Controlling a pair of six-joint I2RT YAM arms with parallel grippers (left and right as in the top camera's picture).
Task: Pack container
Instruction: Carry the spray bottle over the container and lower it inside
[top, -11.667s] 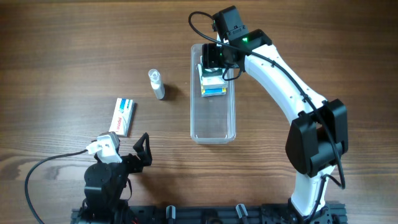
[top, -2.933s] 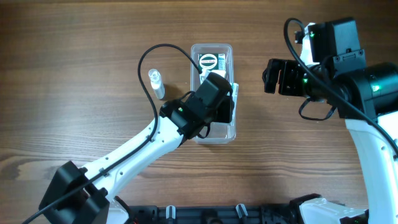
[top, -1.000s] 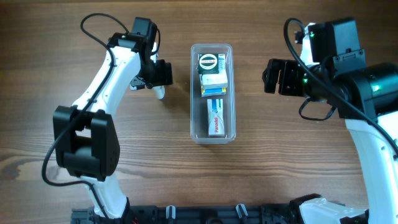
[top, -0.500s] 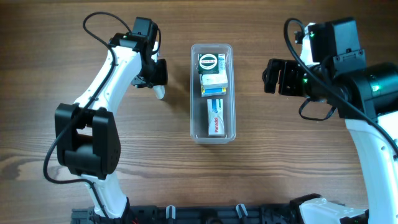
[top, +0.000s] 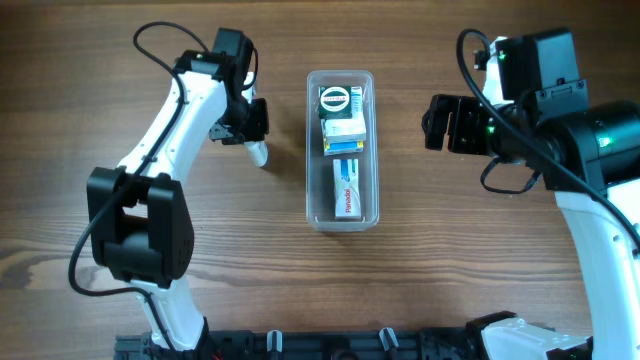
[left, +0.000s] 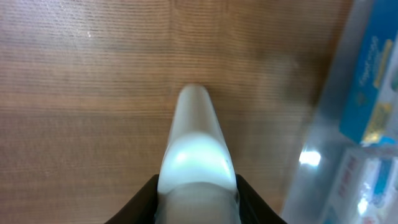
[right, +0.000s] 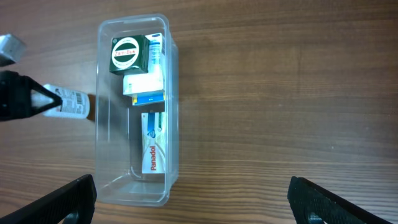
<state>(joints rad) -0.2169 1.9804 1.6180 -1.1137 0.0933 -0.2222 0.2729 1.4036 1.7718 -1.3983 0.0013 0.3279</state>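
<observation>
— Container (top: 312, 165) position, please: where does it sit?

— Middle of the overhead frame, long axis running top to bottom, flat on the wooden counter (top: 120, 60). It is clear plastic with rounded corners.

— Anything inside?

— Three boxes in a row. A dark green box (top: 340, 98) with a round white logo fills the upper end. Just below it sits a white and blue box (top: 343, 135), and a small gap below that, a white Panadol box (top: 347, 188) with red lettering lies flat. The lowest stretch of the bin shows bare floor.

— And the left end effector (top: 254, 132)?

— Upper left of centre in the overhead frame, just beside the bin's left wall but apart from it. It is clamped around a small white bottle (left: 198, 143). In the left wrist view the bottle's body sits between the two dark fingers (left: 144, 200), touching both, and its far end points up the frame over the wood. The bin's edge and a blue carton show blurred at the right of that view.

— Is the bottle lifted?

— Cannot tell from these views.

— Right end effector (top: 447, 122)?

— Right of the bin, well apart from it, in the upper right of the overhead frame. Its fingers (right: 62, 198) stand wide at the bottom corners of the right wrist view, with nothing between them.
</observation>
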